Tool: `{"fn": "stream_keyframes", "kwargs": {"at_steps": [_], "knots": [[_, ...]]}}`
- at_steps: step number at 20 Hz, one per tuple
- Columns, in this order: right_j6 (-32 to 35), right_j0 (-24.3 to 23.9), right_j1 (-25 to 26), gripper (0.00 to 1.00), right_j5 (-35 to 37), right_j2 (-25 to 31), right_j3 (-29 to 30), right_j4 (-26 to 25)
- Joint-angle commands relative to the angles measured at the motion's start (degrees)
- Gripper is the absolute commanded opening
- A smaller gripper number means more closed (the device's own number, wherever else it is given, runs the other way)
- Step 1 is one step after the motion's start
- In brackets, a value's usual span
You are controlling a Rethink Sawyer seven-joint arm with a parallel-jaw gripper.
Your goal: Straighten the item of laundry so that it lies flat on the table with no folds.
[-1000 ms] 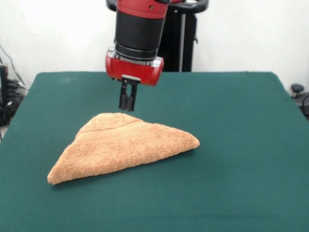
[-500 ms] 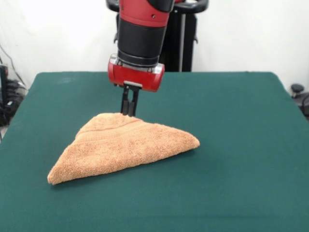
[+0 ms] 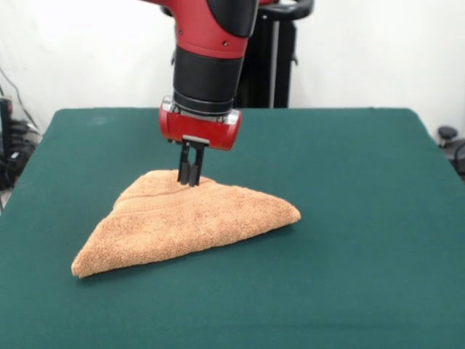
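The orange-tan towel (image 3: 185,222) lies folded into a triangle on the dark green table (image 3: 356,218), left of the middle. Its long edge runs from the near left corner to the right corner, and its apex points to the far side. A woven band runs near the apex. No label shows. My gripper (image 3: 189,179) hangs straight down from the red and black arm. Its two black fingers are pressed together, with their tips in the air above the towel's far apex. No cloth shows between them.
The robot's black pedestal (image 3: 272,58) stands behind the table's far edge. Dark cables and gear (image 3: 11,145) sit beyond the left edge, and a black object (image 3: 450,142) beyond the right edge. The green top stretches wide on the towel's right.
The gripper has come down and a little nearer, from just behind and above the towel's apex to hovering lower above its far corner. The fingers stayed together. The towel has not moved.
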Motion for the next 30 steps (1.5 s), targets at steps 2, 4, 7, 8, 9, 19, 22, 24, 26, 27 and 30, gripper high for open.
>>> {"fn": "stream_keyframes", "kwargs": {"at_steps": [2, 4, 7, 8, 9, 19, 22, 24, 26, 27, 30], "knots": [[6.8, 0.3, 3.5, 0.00, -2.1, 7.5, 4.0, -2.6], [7.7, 0.6, 3.7, 0.00, -2.5, 7.4, 4.2, -2.5], [9.1, 1.2, 3.0, 0.00, -2.9, 6.9, 5.3, -2.4], [9.6, 1.6, 2.8, 0.00, -3.3, 6.5, 5.5, -2.3], [10.0, 1.8, 2.6, 0.00, -3.7, 6.2, 5.8, -2.2], [11.8, 3.9, 0.7, 0.00, -0.7, 3.2, 5.3, 0.0], [10.9, 4.0, -0.1, 0.00, 1.2, 3.0, 4.6, -0.1], [10.9, 4.0, -0.3, 0.00, 2.7, 3.3, 4.8, 0.4], [11.1, 4.2, -0.8, 0.00, 2.0, 3.3, 5.0, 0.3], [11.2, 4.6, -0.9, 0.00, 2.6, 2.9, 4.9, 0.4], [11.1, 4.8, -1.2, 0.00, 4.9, 2.5, 4.6, 0.7]]}}
